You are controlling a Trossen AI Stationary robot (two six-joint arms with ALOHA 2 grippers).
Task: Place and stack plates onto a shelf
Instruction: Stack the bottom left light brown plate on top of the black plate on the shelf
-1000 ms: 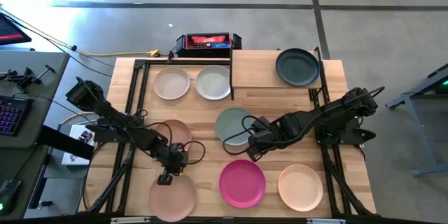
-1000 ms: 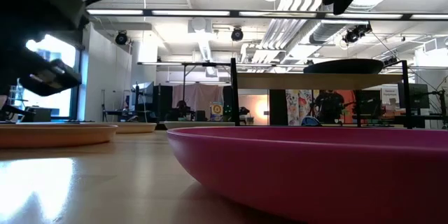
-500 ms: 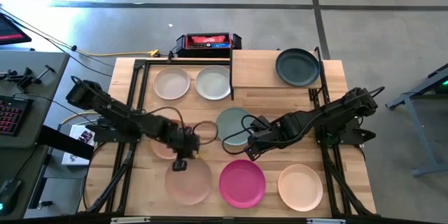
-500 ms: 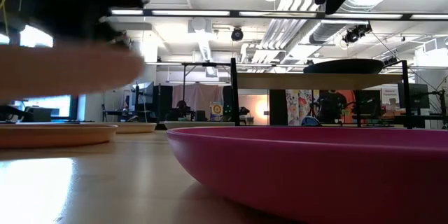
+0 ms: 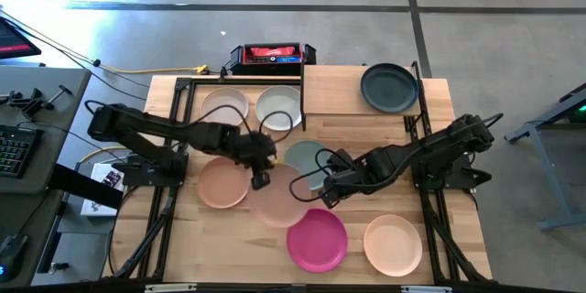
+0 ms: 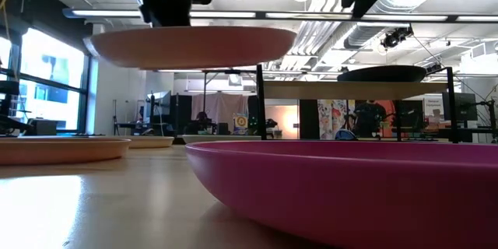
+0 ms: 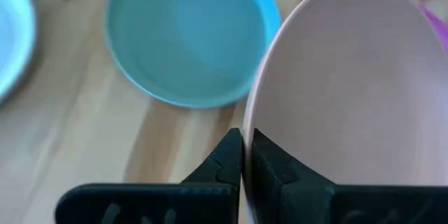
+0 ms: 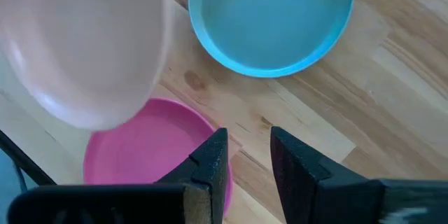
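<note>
The left gripper (image 5: pixel 260 179), clenched on the rim of a round pale-pink plate (image 5: pixel 277 197), held it above mid-table, left of the sage-green plate (image 5: pixel 307 161). Carrying appeared underway; next, seemingly, it needed setting down on the table. The right gripper (image 5: pixel 327 196) waited nearby, fingers apart, empty.

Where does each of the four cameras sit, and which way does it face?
High view: above the table, straight down; both arms, left gripper holding the pale pink round plate, dark green plate on the light-wood shelf.
Low view: tabletop height, level across the magenta plate; arms enter from above.
Left wrist: past its shut fingers clamping the pink plate's rim.
Right wrist: past its open fingers, down at the table.
Shared: both wrist views show the sage-green plate.
</note>
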